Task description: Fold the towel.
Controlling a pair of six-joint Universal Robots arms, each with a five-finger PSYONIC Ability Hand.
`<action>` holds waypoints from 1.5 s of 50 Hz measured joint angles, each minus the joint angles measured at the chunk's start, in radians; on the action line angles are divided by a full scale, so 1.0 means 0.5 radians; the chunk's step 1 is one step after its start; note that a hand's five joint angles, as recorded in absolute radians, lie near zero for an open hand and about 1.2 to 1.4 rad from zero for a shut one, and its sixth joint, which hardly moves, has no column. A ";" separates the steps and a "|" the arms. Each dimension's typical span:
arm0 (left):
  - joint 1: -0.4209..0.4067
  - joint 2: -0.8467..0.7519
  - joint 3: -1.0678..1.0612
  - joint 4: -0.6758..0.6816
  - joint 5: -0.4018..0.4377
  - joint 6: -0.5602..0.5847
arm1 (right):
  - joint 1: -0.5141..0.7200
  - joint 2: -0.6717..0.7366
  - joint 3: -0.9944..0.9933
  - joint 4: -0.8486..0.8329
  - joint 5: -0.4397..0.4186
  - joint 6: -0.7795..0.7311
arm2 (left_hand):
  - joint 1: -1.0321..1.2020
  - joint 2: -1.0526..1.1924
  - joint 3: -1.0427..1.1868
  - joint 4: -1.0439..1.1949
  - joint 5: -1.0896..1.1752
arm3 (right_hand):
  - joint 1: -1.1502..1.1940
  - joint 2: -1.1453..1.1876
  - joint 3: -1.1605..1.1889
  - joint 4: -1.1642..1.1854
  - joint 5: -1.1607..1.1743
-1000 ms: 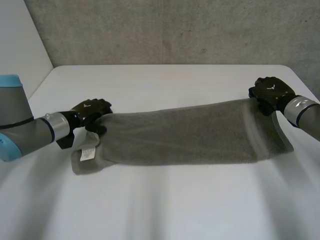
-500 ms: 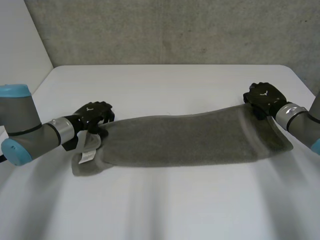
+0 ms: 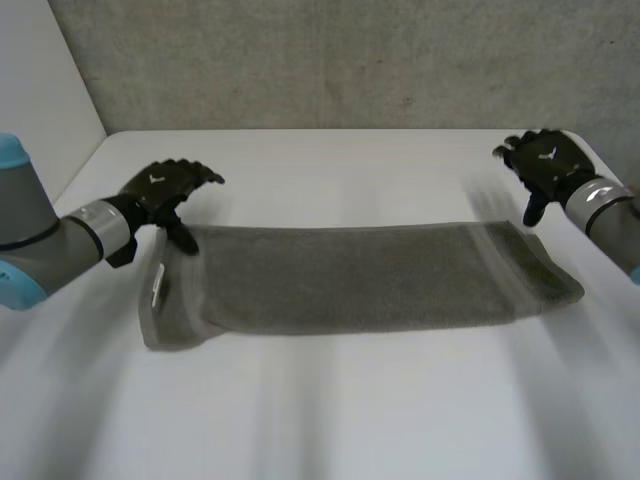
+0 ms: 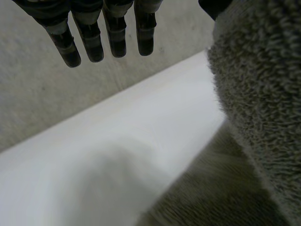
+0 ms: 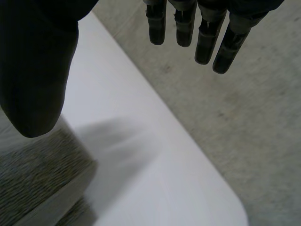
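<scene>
- Head view: the grey towel (image 3: 350, 275) is lying flat as a long folded strip across the middle of the white table (image 3: 330, 410), running from near the left edge toward the right edge, with a small white label (image 3: 158, 285) showing at its left end. The left hand (image 3: 160, 190) is hovering by the towel's far left corner, fingers spread and holding nothing; whether its thumb is touching the cloth cannot be told. The right hand (image 3: 545, 165) is hanging near the table's far right corner, just beyond the towel's far right corner, fingers splayed and gripping nothing.
- Left wrist view: the left hand's fingers (image 4: 115, 33) are pointing out straight with nothing between them. Thick towel pile (image 4: 258, 94) is rising close beside the hand, and bare table (image 4: 117, 155) is lying beyond the fingertips, in front of a grey wall (image 4: 37, 84).
- Right wrist view: the right hand (image 5: 33, 70) is standing wide open, fingers (image 5: 207, 37) straight and well apart from the thumb. A towel end (image 5: 33, 183) is lying under the thumb, by the table's rounded corner (image 5: 225, 207).
</scene>
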State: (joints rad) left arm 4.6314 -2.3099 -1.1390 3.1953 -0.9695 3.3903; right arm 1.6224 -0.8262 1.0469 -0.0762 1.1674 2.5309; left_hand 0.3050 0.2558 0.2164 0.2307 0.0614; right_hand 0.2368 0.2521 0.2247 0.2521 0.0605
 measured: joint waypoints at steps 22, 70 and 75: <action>0.031 0.045 -0.113 0.057 0.219 -0.133 | -0.006 -0.295 0.212 0.025 -0.138 0.153 | 0.028 0.049 0.000 0.000 0.046 | -0.010 0.000 0.000 0.000 0.000; -0.118 0.821 -1.234 0.103 -0.514 -0.355 | -0.359 -0.510 1.156 0.054 -0.367 -0.523 | -0.013 -0.018 0.000 0.000 -0.007 | 0.541 0.525 0.000 0.000 0.581; -0.125 0.815 -1.242 0.134 -0.518 -0.355 | -0.362 -0.468 1.145 -0.020 -0.359 -0.518 | -0.013 -0.017 0.000 0.000 -0.007 | 0.719 0.679 0.000 0.000 0.733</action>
State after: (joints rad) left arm 4.5690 -1.9022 -1.7599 3.2623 -1.2285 3.2126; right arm 1.4415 -1.0601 1.6195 -0.0864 0.9881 2.2718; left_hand 0.2985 0.2471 0.2164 0.2307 0.0581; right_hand 0.5961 0.5914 0.2247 0.2521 0.4272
